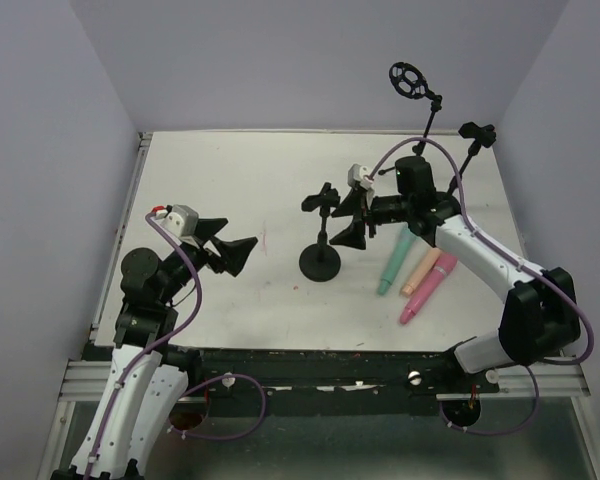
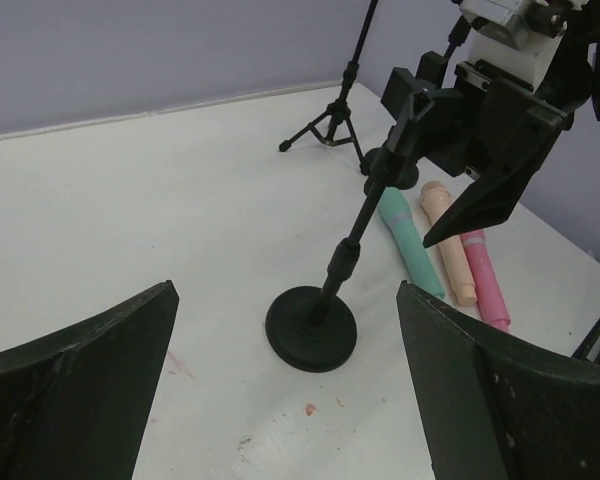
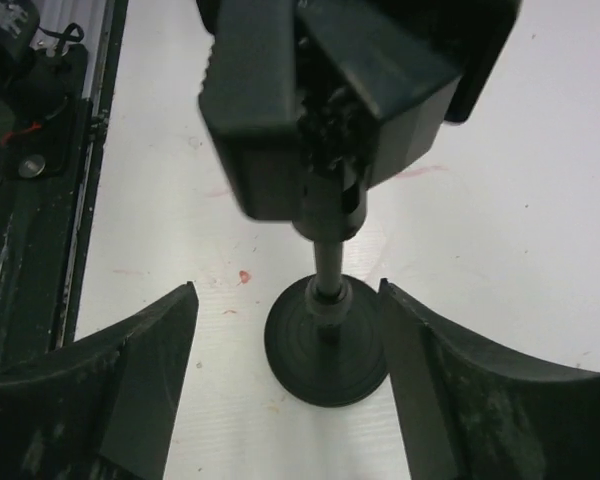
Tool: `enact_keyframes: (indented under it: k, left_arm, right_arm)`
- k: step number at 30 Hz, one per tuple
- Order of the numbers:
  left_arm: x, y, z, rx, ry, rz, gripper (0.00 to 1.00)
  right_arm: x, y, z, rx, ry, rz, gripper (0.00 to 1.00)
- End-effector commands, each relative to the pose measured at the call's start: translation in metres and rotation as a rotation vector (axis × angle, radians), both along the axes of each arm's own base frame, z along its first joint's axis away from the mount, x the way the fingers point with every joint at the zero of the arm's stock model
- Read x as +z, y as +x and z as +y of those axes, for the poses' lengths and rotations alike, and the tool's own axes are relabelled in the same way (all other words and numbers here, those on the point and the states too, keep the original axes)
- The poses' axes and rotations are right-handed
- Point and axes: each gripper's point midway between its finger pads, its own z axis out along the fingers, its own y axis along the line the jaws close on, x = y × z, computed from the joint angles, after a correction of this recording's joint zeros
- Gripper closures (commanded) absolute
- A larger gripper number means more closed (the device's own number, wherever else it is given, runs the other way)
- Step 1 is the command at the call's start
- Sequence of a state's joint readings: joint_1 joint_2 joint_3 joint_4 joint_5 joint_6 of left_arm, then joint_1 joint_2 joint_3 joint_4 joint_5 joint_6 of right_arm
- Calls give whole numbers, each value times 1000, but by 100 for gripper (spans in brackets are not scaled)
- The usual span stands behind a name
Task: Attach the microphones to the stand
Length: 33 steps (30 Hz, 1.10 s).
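The black stand point(image 1: 320, 262) rests on a round base mid-table, its clip point(image 1: 325, 197) empty at the top of the pole. Three microphones lie side by side on the table right of it: mint green point(image 1: 395, 262), peach point(image 1: 420, 272) and pink point(image 1: 427, 288). My right gripper point(image 1: 349, 218) hovers just right of the clip, open and holding nothing. Its wrist view looks down past the blurred clip point(image 3: 320, 110) at the base point(image 3: 325, 350), which sits between the spread jaws point(image 3: 288, 300). My left gripper point(image 1: 230, 250) is wide open and empty, left of the stand and facing its base point(image 2: 311, 328).
Two black stands are at the back right, one topped by a ring mount point(image 1: 410, 80), the other with a clip point(image 1: 477, 132). The ring stand's tripod feet point(image 2: 330, 130) show in the left wrist view. Purple walls close in three sides of the white table point(image 1: 230, 170).
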State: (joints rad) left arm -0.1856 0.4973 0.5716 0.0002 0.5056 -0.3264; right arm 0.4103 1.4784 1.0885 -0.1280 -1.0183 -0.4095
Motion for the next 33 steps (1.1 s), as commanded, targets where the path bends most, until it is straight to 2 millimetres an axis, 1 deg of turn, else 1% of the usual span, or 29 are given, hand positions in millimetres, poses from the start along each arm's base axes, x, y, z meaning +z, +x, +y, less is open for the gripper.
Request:
enact_keyframes:
  k: [1, 2, 3, 5, 6, 7, 9, 10, 12, 13, 14, 16, 18, 20, 21, 22, 23, 25, 26, 27, 28, 30, 33]
  left_arm:
    - [5, -11, -15, -111, -13, -32, 1]
    - [4, -11, -15, -114, -15, -29, 1]
    - [3, -11, -15, -113, -16, -25, 1]
    - [1, -10, -15, -105, -18, -5, 1]
    - [1, -9, -15, -99, -18, 1, 1]
    - [2, -8, -14, -86, -23, 11, 1]
    - [0, -8, -15, -71, -48, 54, 1]
    - [4, -9, -15, -70, -70, 66, 1]
    - [-2, -12, -15, -57, -119, 158, 1]
    - [-7, -13, -15, -53, -131, 203, 1]
    - [-12, -15, -14, -47, -131, 240, 1]
    - [-23, -18, -10, -19, -117, 288, 1]
    - [-35, -18, -2, 31, -79, 304, 1]
    - [-47, -16, 9, 88, -32, 299, 1]
    - [-54, -14, 13, 116, -18, 302, 1]
    - [-58, -14, 17, 137, -10, 295, 1]
    - [-63, -13, 19, 150, -10, 298, 1]
    - [-58, -13, 21, 162, -12, 284, 1]
    - [-55, -13, 20, 155, -10, 275, 1]
    - [-53, -13, 20, 152, -13, 266, 1]
    - [-53, -13, 19, 145, -13, 266, 1]
    - [-55, -15, 16, 126, -15, 277, 1]
    - [-52, -17, 14, 113, -23, 271, 1]
  right_arm:
    - [-7, -20, -20, 11, -34, -30, 14]
    - [-7, -16, -28, -19, -39, -37, 10]
    - [-5, -12, -36, -54, -41, -40, 9]
    - [-1, -3, -53, -131, -53, -18, 9]
    - [-3, 0, -60, -174, -73, 6, 9]
    - [-7, 1, -66, -222, -101, 30, 9]
    - [-18, -5, -76, -275, -149, 72, 8]
    - [-24, -5, -83, -322, -168, 93, 8]
    - [-29, 1, -100, -476, -196, 134, 5]
    - [-34, 7, -111, -587, -207, 174, 1]
    - [-36, 17, -125, -719, -215, 201, 0]
    - [-41, 29, -152, -918, -235, 228, 0]
    - [-50, 35, -171, -1063, -264, 269, 0]
    - [-65, 34, -179, -1150, -293, 370, 0]
    - [-75, 32, -180, -1169, -319, 418, 0]
    - [-85, 29, -180, -1171, -347, 460, 2]
    - [-100, 27, -180, -1177, -382, 511, 6]
    - [-120, 24, -174, -1163, -406, 591, 13]
    - [-128, 23, -173, -1166, -414, 622, 14]
    - [-135, 27, -174, -1178, -422, 624, 14]
    - [-144, 28, -178, -1202, -444, 628, 14]
    - [-155, 35, -190, -1269, -483, 610, 14]
    - [-166, 37, -190, -1293, -491, 636, 14]
